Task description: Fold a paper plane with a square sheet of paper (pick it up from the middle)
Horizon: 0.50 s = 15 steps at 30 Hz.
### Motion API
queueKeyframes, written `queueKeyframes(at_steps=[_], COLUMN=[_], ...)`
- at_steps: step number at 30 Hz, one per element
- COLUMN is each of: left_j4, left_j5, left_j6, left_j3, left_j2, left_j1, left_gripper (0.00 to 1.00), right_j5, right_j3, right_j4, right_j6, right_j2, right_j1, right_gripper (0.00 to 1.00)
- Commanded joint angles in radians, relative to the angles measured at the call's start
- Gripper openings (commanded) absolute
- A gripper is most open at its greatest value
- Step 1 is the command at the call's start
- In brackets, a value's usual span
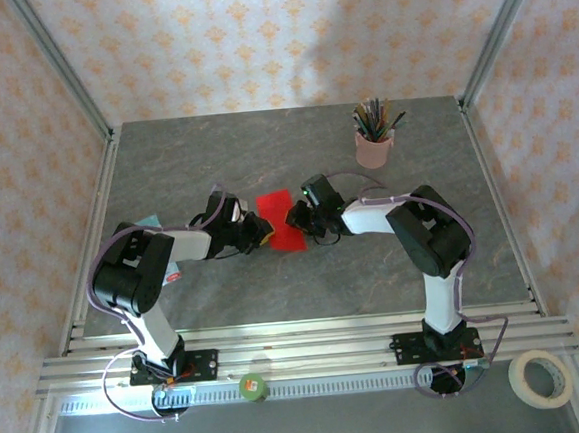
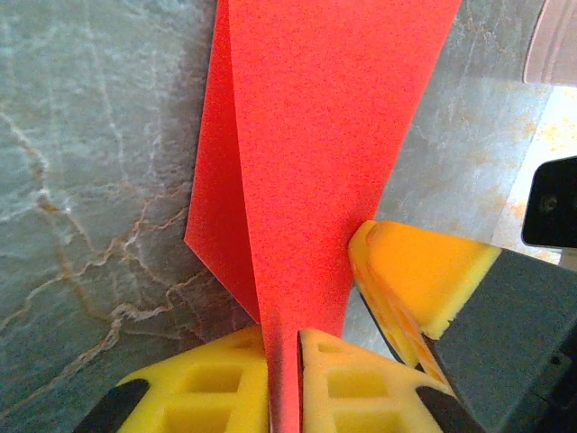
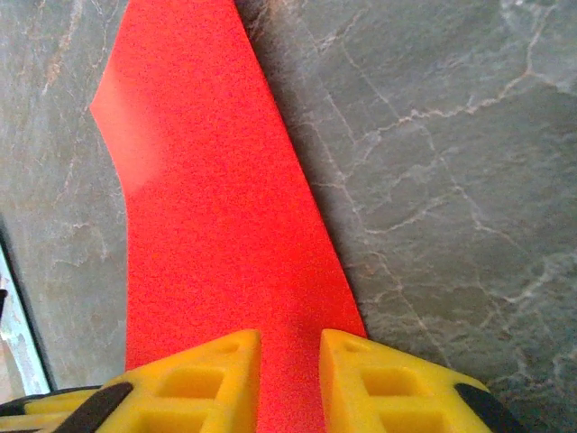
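1. Grey stone-look table (image 1: 214, 152), seen from above. The red paper (image 1: 282, 222) lies left of the pink pencil cup (image 1: 374, 148) and nearer the arms, between the left gripper (image 1: 262, 229) and the right gripper (image 1: 300, 219).
2. Left wrist: pads (image 2: 216, 379) are closing on the paper's narrow end, where a folded flap overlaps. A tug here could tear it or skew the crease.
3. Right wrist: pads (image 3: 198, 379) stand parted, straddling the sheet without pinching it — the fold could slip or spring open.

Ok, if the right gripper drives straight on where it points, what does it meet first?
The right gripper meets the thin red folded paper sheet first; just beyond, probably the left gripper, depth unclear.
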Motion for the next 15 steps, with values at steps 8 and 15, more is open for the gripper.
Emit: queueKeyframes(at_steps=[8,15], left_j4=[-0.011,0.036], left_j5=[0.009,0.025], left_j6=[0.022,-0.034], left_j3=[-0.01,-0.031], left_j2=[-0.03,-0.047], left_j1=[0.008,0.008], left_gripper=[0.0,0.0], right_j5=[0.016,0.085], right_j3=[-0.042,-0.247], right_j4=[0.076,0.277], right_j6=[-0.218,-0.423], right_j2=[-0.156,-0.35], right_j1=[-0.009,-0.011], right_gripper=[0.45,0.66])
